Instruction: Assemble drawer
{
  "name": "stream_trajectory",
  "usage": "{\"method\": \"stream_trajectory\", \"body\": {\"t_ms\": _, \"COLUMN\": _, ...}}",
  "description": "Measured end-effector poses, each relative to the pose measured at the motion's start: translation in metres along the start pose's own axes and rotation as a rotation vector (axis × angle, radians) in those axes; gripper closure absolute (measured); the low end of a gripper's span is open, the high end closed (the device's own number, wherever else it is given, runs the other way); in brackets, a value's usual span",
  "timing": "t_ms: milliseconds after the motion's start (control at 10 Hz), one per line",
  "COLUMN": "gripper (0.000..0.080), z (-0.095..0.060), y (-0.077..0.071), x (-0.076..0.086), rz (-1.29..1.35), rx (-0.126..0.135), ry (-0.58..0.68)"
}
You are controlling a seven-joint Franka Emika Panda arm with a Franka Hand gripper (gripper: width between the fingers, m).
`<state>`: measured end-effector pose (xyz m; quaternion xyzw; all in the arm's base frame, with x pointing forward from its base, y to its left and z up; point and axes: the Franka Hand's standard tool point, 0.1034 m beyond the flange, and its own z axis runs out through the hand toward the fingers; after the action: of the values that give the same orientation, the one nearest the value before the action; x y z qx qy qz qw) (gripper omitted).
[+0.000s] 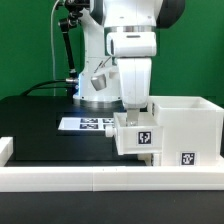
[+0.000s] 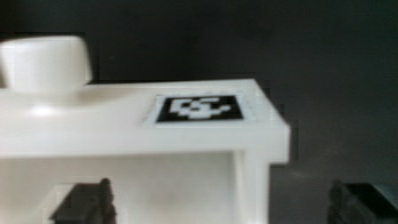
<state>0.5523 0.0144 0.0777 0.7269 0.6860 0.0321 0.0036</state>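
A white drawer piece (image 1: 141,136) with black marker tags stands against the larger white open box (image 1: 190,122) at the exterior view's right. In the wrist view the piece (image 2: 125,135) shows a round white knob (image 2: 45,62) and a tag (image 2: 199,108). My gripper (image 1: 132,108) hangs straight down right over the piece. In the wrist view my gripper (image 2: 224,205) is open wide. One dark fingertip (image 2: 84,203) lies over the white piece. The other fingertip (image 2: 365,205) is past its edge, over the black table. Nothing is held.
The marker board (image 1: 88,123) lies flat on the black table behind the piece. A long white rail (image 1: 100,178) runs along the table's front edge, with a short white block (image 1: 5,148) at the exterior view's left. The robot base (image 1: 95,95) stands at the back.
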Motion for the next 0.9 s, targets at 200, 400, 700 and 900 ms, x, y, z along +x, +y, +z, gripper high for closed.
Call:
{"method": "stream_trajectory", "body": {"t_ms": 200, "gripper": 0.0153, "z": -0.021, "y": 0.007, "x": -0.007, "rz": 0.004, "rx": -0.016, "ry": -0.013}}
{"method": "stream_trajectory", "body": {"t_ms": 400, "gripper": 0.0153, "z": -0.033, "y": 0.020, "x": -0.028, "rz": -0.025, "rx": -0.007, "ry": -0.028}}
{"method": "stream_trajectory", "body": {"t_ms": 700, "gripper": 0.0151, "z": -0.022, "y": 0.032, "x": -0.057, "rz": -0.033, "rx": 0.003, "ry": -0.028}}
{"method": "stream_trajectory", "body": {"t_ms": 900, "gripper": 0.0151, "z": -0.022, "y": 0.032, "x": -0.060, "rz": -0.029, "rx": 0.003, "ry": -0.028}}
